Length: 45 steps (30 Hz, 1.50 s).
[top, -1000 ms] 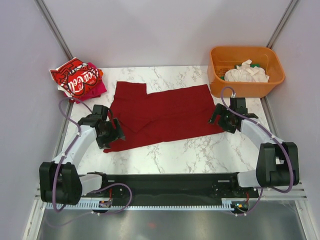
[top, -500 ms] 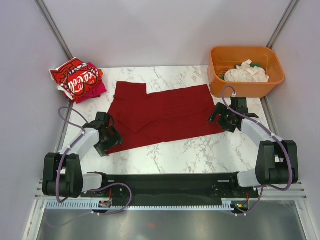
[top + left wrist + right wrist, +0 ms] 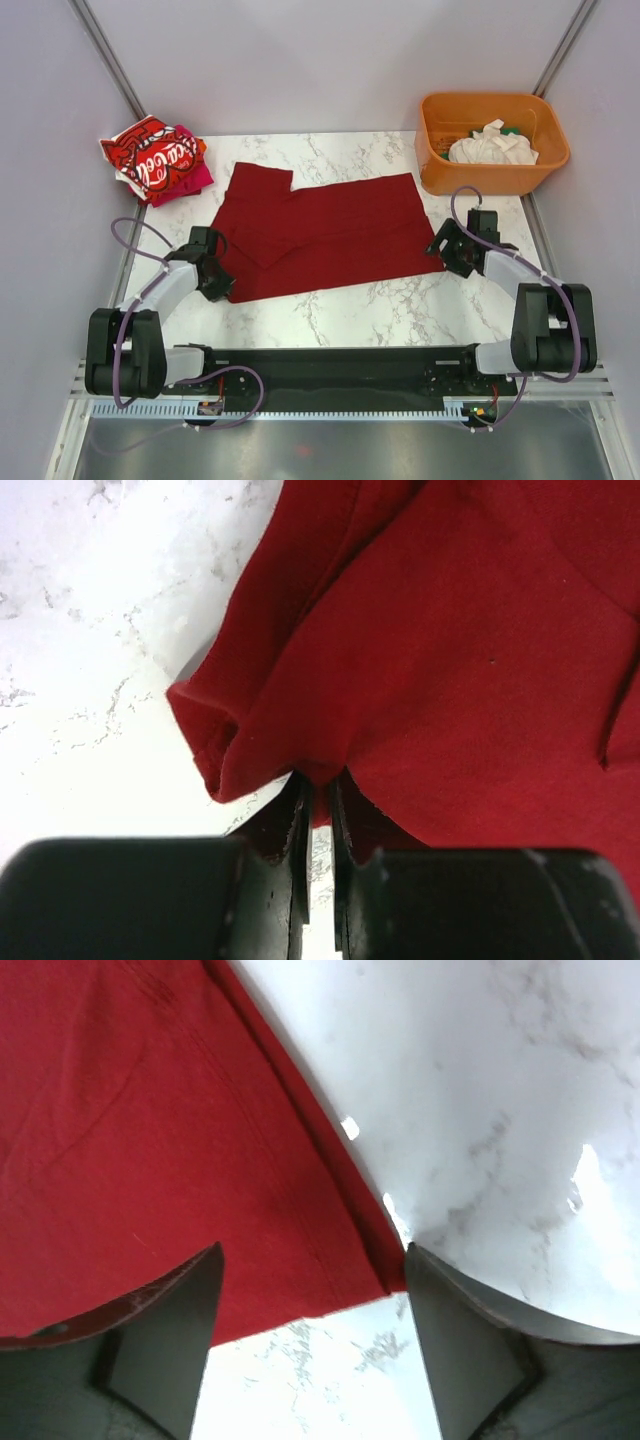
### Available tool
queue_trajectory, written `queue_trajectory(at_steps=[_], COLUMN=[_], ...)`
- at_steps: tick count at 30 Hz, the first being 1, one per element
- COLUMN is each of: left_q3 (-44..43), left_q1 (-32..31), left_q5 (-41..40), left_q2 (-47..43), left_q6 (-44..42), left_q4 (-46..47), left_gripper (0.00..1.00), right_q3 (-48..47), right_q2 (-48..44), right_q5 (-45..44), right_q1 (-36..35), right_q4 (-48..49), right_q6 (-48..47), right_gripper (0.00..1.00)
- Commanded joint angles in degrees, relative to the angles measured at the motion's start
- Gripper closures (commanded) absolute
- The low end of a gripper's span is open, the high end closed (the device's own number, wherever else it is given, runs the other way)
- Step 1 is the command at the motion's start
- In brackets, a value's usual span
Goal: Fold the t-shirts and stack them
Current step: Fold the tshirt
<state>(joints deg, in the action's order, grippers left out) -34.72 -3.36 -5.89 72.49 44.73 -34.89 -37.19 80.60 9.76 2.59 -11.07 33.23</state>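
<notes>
A plain dark red t-shirt [image 3: 320, 235] lies spread flat across the middle of the marble table. My left gripper [image 3: 215, 272] is at its near left corner. In the left wrist view that gripper [image 3: 320, 785] is shut on a pinch of the dark red t-shirt's [image 3: 450, 650] hem. My right gripper [image 3: 447, 250] is at the near right corner, open. Its fingers straddle the corner of the dark red t-shirt [image 3: 150, 1140] in the right wrist view, where the gripper [image 3: 312, 1250] grips nothing. A bright red t-shirt with white lettering [image 3: 152, 158] lies folded on a magenta one [image 3: 198, 180] at the far left.
An orange tub [image 3: 440, 165] stands at the far right with a crumpled white t-shirt [image 3: 490, 146] inside. Grey walls close in the table on the left, right and back. The arm bases sit along the near edge.
My left gripper slid toward the shirt's near left corner and shut on the hem. My right gripper dropped to the near right corner, with its jaws a little narrower.
</notes>
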Motion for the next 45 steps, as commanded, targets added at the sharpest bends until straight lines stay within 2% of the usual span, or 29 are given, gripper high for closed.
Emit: queue_trajectory(at_steps=[1, 4, 7, 8, 10, 11, 16, 19, 24, 30, 31, 33, 34, 35, 36, 37, 38, 41, 45], left_q3=[1.1, 1.1, 1.0, 1.0, 1.0, 1.0, 1.8, 0.4, -0.2, -0.9, -1.0, -1.2, -1.1, -0.8, -1.3, -1.9, -3.1, -9.6, -19.7], left_q1=[0.7, 0.9, 1.6, 1.9, 3.3, 3.3, 8.0, 8.9, 9.1, 8.9, 9.0, 9.0, 9.0, 9.0, 9.0, 9.0, 9.0, 8.9, 8.9], left_q5=[-1.6, -0.9, -0.5, 0.1, 1.7, 3.9, 11.4, 12.0, 14.4, 17.7, 18.7, 18.8, 19.2, 21.7, 23.1, 24.5, 25.0, 21.8, 21.3], left_q2=[1.3, 1.9, 1.1, 0.5, -0.3, -0.6, -6.6, -11.1, -18.5, -25.5, -26.4, -29.6, -31.0, -32.7, -34.8, -35.7, -36.1, -34.0, -22.3], left_q6=[1.2, 1.1, 1.0, 1.0, 0.4, -0.3, 0.7, 1.4, 4.4, 5.5, 4.8, 3.9, 2.8, 2.0, 0.3, -0.7, -1.6, -5.3, -13.7], left_q4=[3.1, 3.8, 3.7, 3.8, 3.7, 3.5, 0.5, -2.6, -9.3, -15.9, -18.6, -23.3, -25.5, -26.4, -27.1, -27.6, -28.1, -25.2, -13.8], left_gripper=[0.92, 0.92, 0.93, 0.94, 0.95, 0.97, 0.98, 0.97, 0.96, 0.86, 0.77, 0.67, 0.48, 0.34, 0.15, 0.04, 0.00, 0.00, 0.03], right_q3=[2.9, 3.7, 5.6, 6.2, 7.1, 7.3, 7.2, 6.3, 5.1, 4.4, 4.1, 2.5, 2.0, 1.5, 0.5, -0.1, -0.7, -4.4, -8.8], right_q2=[-4.3, -3.7, -4.5, -5.1, -7.0, -7.6, -13.3, -17.5, -22.1, -27.7, -28.5, -31.2, -32.0, -33.5, -33.8, -34.1, -34.2, -32.8, -26.8], right_q5=[-2.3, -0.8, 0.7, 0.9, 0.9, 0.9, 0.1, -3.0, -2.6, -1.8, -2.1, -2.6, -2.7, -2.6, -2.0, -1.8, -1.6, -1.9, 4.0], right_q1=[0.3, 0.3, 0.3, 0.3, 0.3, 0.6, 1.9, 2.8, 3.1, 3.1, 3.1, 3.1, 3.1, 3.1, 3.1, 3.1, 3.1, 3.1, 3.1], right_q4=[0.3, -0.3, -0.3, -0.3, -0.6, -0.9, -6.8, -12.3, -18.6, -25.8, -27.2, -30.8, -31.8, -33.1, -33.6, -33.8, -33.8, -31.8, -22.1], right_q6=[0.4, -0.6, -0.7, -0.8, -1.0, -1.2, -1.3, -1.0, 3.3, 4.7, 5.2, 5.4, 5.7, 6.1, 6.1, 6.0, 5.7, 3.7, -0.4], right_gripper=[0.21, 0.32, 0.65, 0.81, 0.97, 1.00, 1.00, 1.00, 1.00, 1.00, 0.99, 0.76, 0.63, 0.34, 0.14, 0.02, 0.02, 0.02, 0.02])
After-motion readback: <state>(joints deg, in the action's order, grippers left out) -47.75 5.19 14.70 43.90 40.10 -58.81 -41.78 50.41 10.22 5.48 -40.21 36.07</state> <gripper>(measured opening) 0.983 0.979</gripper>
